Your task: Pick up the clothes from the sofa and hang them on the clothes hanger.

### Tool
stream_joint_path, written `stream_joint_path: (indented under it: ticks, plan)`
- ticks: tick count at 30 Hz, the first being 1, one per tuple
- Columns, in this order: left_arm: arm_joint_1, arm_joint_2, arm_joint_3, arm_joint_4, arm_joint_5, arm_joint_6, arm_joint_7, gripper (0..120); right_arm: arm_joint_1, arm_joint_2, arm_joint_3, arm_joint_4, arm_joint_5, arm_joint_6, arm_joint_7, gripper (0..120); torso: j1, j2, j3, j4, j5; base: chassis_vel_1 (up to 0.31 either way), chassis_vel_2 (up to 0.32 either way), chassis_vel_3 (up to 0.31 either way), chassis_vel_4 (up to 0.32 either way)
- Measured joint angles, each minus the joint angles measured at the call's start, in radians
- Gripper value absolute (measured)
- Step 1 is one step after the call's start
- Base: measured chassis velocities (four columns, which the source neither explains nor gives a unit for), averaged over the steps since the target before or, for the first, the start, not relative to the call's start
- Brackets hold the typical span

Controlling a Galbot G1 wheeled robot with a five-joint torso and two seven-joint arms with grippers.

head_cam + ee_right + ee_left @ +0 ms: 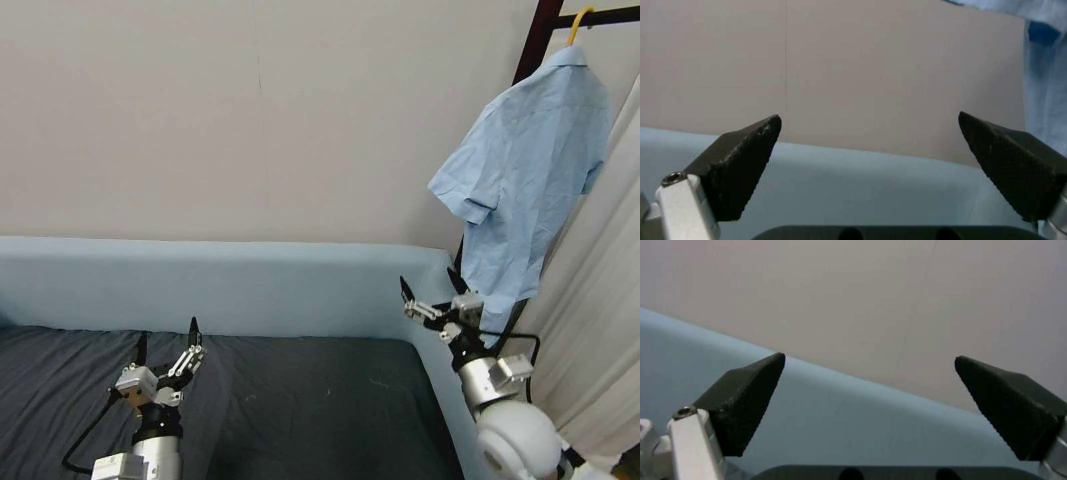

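Jaws wide apart; shirt (pixel 530 170) hangs on hanger (pixel 577 24).

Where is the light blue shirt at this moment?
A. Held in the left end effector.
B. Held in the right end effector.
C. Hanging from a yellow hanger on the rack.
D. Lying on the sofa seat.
C: the shirt hangs from the yellow hanger on the rack; the left end effector and right end effector are open.
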Motion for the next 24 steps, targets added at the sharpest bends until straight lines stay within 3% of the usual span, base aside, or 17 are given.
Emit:
stream_joint_path:
  ticks: [7,24]
  plan:
    - [0.074,-0.041,0.012,0.017,0.076,-0.012,-0.033,100,-0.114,0.07,0.042,-0.01,-0.084,0.021,-0.01,100,0.0,0.0,0.0,0.0,0.0002,0.0,0.0,0.0,0.0]
    - [0.073,-0.044,0.012,0.018,0.078,-0.012,-0.036,100,-0.108,0.071,0.041,-0.013,-0.08,0.019,-0.003,100,0.0,0.0,0.0,0.0001,0.0002,0.0,0.0,0.0,0.0]
